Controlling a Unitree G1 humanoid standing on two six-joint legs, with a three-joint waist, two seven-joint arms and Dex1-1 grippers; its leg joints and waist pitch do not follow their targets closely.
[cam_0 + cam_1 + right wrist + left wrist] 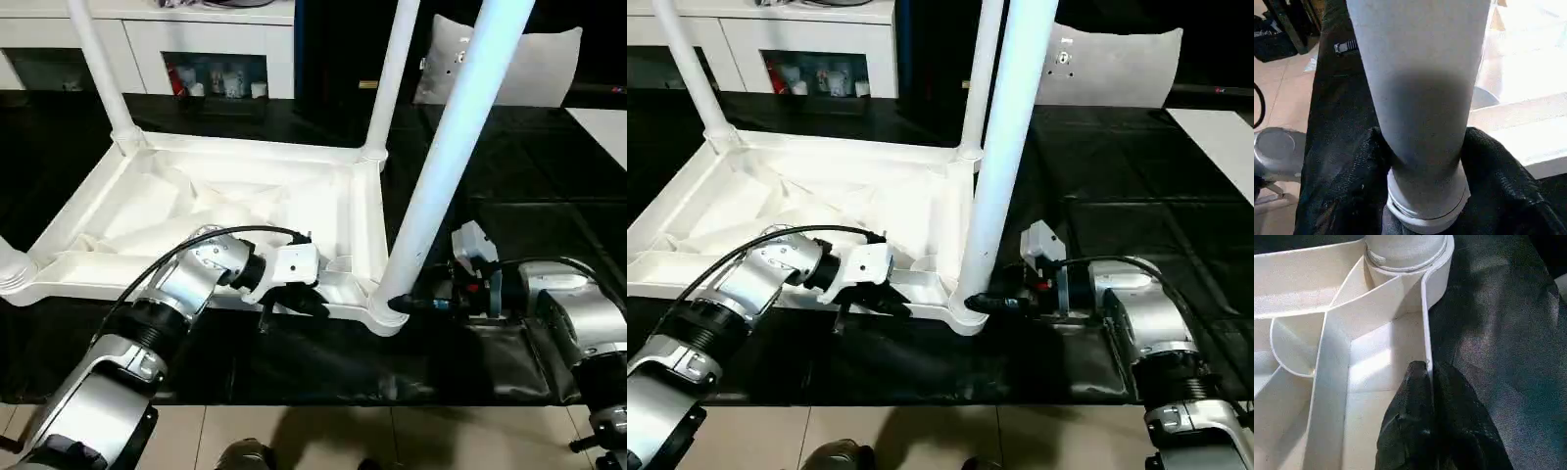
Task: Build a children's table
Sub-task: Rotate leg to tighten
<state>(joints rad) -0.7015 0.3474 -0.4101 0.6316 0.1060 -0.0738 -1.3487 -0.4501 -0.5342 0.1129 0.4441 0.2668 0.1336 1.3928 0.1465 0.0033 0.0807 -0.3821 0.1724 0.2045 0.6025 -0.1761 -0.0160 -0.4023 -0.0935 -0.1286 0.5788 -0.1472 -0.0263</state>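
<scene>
The children's table (235,206) lies upside down on the black-covered worktop (549,206), ribbed underside up, with legs standing in its corner sockets. The step in hand looks like seating the near leg (446,166), which rises from the corner socket (387,311) directly between the two tools.

The right tool (1004,304) reaches in level from the outer side of that corner, its black fingers (1347,181) lying on either side of the leg's base just above the socket collar. They hug the tube there, but I cannot tell whether they grip it firmly yet. The left tool (294,304) comes from the opposite side, its forearm slanting across the near rim of the table. Its fingers (1410,426) are pressed together on the thin rim wall, one inside and one outside, a short way from the socket, pinning the tabletop down.

The next move probably calls for a firm hold around the leg and a push or twist down into the socket, while the left tool holds the top against sliding. A skewed push could tip the leg.
</scene>
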